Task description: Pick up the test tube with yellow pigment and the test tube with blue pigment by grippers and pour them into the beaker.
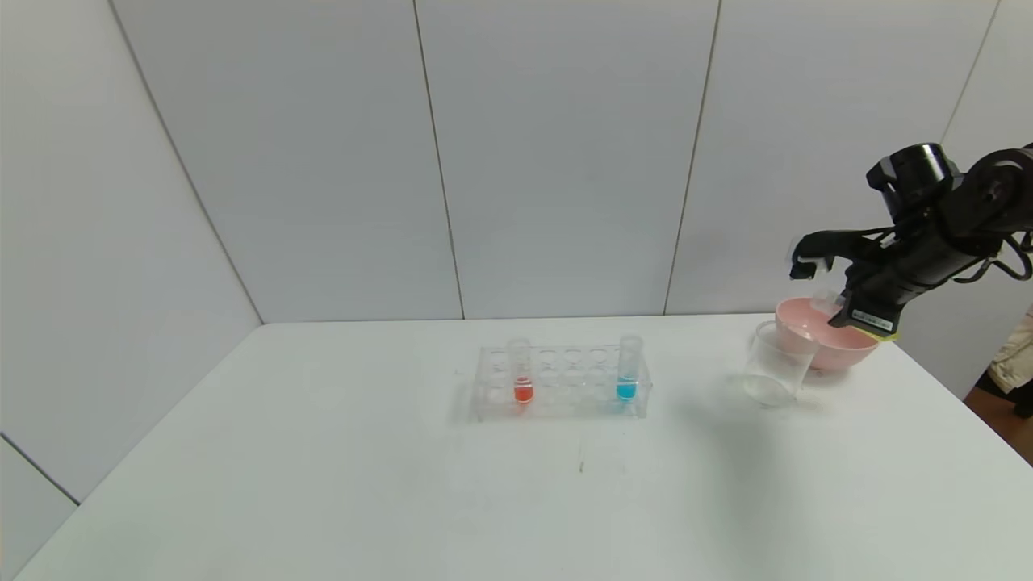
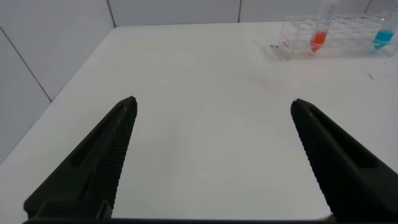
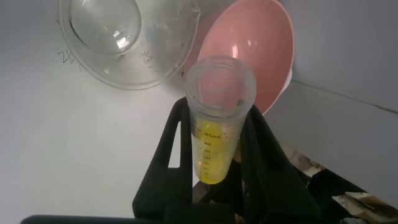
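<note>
My right gripper (image 1: 839, 311) is shut on the test tube with yellow pigment (image 1: 825, 302) and holds it in the air above the pink bowl (image 1: 843, 349), just behind the beaker (image 1: 775, 363). In the right wrist view the tube (image 3: 214, 134) sits between the black fingers (image 3: 177, 146), yellow liquid at its bottom, its mouth facing the beaker (image 3: 124, 37) and the bowl (image 3: 249, 50). The test tube with blue pigment (image 1: 628, 373) stands upright at the right end of the clear rack (image 1: 565, 386); it also shows in the left wrist view (image 2: 384, 38). My left gripper (image 2: 213, 106) is open over bare table.
A tube with red-orange liquid (image 1: 522, 373) stands in the left part of the rack, also in the left wrist view (image 2: 318, 34). The white table (image 1: 403, 500) ends at grey wall panels behind; its right edge runs close by the bowl.
</note>
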